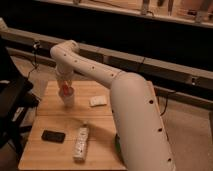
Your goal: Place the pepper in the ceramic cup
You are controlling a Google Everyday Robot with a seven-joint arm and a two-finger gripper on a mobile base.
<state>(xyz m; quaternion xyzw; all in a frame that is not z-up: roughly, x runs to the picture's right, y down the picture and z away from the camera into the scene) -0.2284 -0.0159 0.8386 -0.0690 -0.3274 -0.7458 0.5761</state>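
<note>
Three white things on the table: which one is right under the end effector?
The cup, the upright one at the back left, directly below the end effector. The bottle lies near the front; the small white packet sits to the right.

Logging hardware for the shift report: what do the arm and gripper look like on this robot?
The arm is a thick, smooth white shell of rounded tubular segments, broad near the camera and slimmer toward the wrist, with small dark dots along its side. No outside cables or lettering show. The gripper sits above the ceramic cup, mostly hidden; only a pale wrist shows, with the orange-red pepper there.
</note>
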